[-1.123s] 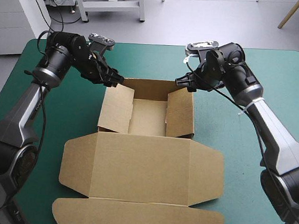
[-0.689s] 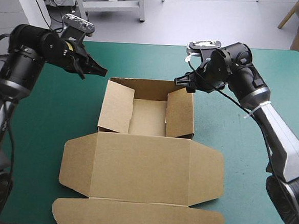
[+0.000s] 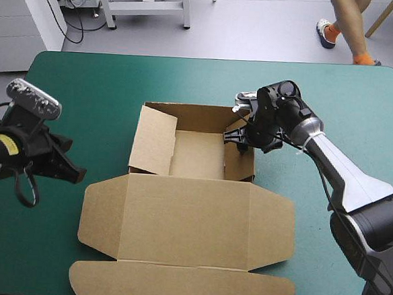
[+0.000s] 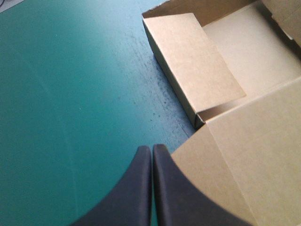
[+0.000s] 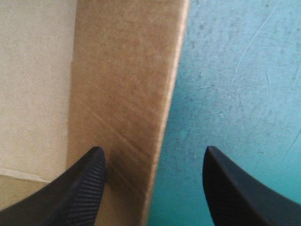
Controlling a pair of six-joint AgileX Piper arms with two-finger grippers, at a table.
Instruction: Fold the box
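Box [image 3: 187, 201]: it is laid in the middle of the surface [image 3: 107, 80]. An open tray is made at the far side, and the lid [image 3: 187, 234] is left flat toward the near edge.
Left tool [image 4: 152, 148]: it is held high at the left, just beside the lid's left flap. Its fingers are pressed together, and nothing is held.
Right tool [image 5: 153, 153]: it is spread wide over the tray's right wall [image 5: 127, 94]. One finger [image 5: 80, 188] is seen on the inside of the wall. The other finger [image 5: 235, 188] is seen outside, over the teal-green cover. The wall is not squeezed.
Left wall [image 3: 153, 141]: its flap is seen leaning inward, so it does not look fully tucked.
Step in hand: the right wall is probably being set straight and its flap tucked in.
Next move: the right tool would likely have to be lowered a little and pinched on the wall. Or the flap could be pushed down to the tray floor. The same may then be needed at the left wall.
Care: the wall could be bent if it is squeezed crooked.
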